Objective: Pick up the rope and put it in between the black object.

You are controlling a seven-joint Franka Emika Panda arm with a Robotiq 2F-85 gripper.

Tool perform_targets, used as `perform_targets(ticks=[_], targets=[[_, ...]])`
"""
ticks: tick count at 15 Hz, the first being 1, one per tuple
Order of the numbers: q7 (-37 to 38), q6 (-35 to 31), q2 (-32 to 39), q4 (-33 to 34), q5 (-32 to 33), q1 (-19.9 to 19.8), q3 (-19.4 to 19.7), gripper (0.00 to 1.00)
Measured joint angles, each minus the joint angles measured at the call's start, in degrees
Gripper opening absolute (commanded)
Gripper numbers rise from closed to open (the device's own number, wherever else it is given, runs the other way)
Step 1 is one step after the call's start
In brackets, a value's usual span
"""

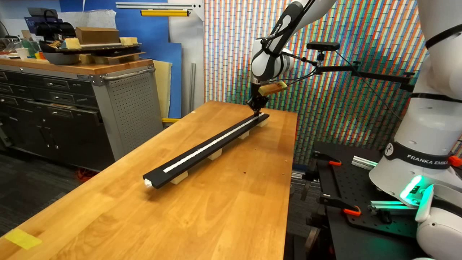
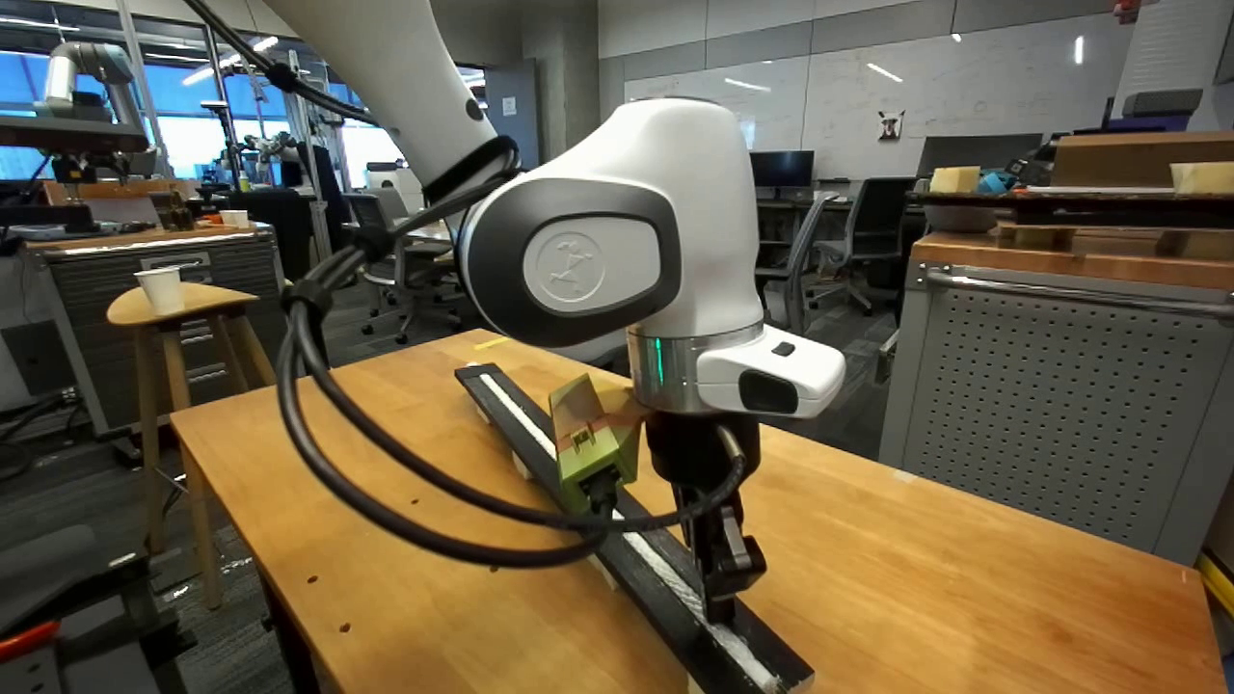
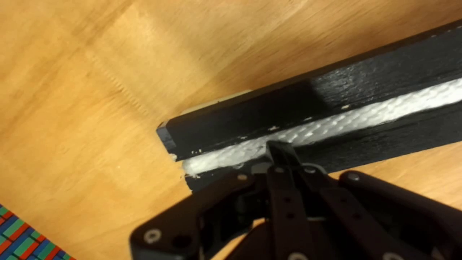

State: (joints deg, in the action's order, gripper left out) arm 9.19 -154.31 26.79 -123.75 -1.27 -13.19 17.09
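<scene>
The black object (image 1: 158,176) is a long grooved bar lying lengthwise on the table, in both exterior views (image 2: 777,648). The white rope (image 1: 213,143) lies along its groove, and also shows in an exterior view (image 2: 665,571). In the wrist view the rope (image 3: 346,124) ends at the bar's (image 3: 245,108) open end. A white tuft (image 1: 148,183) shows at the opposite end; whether it joins the rope there I cannot see. My gripper (image 3: 280,146) is shut, fingertips together, pointing down at or just above the rope close to the bar's end. It also shows in both exterior views (image 1: 256,113) (image 2: 719,605).
Several light wooden blocks (image 1: 215,154) hold the bar above the wooden table (image 1: 223,202). A multicoloured panel (image 1: 238,54) stands behind the table's end near the gripper. Yellow tape (image 1: 22,238) is on the table's opposite end. Black cables (image 2: 405,511) loop from the arm.
</scene>
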Motion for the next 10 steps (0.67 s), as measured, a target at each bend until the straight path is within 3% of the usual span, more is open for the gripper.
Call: perform_targets(ticks=[10], targets=[[0.34,-0.01,-0.18,-0.04,0.00,0.45,0.00,0.00]])
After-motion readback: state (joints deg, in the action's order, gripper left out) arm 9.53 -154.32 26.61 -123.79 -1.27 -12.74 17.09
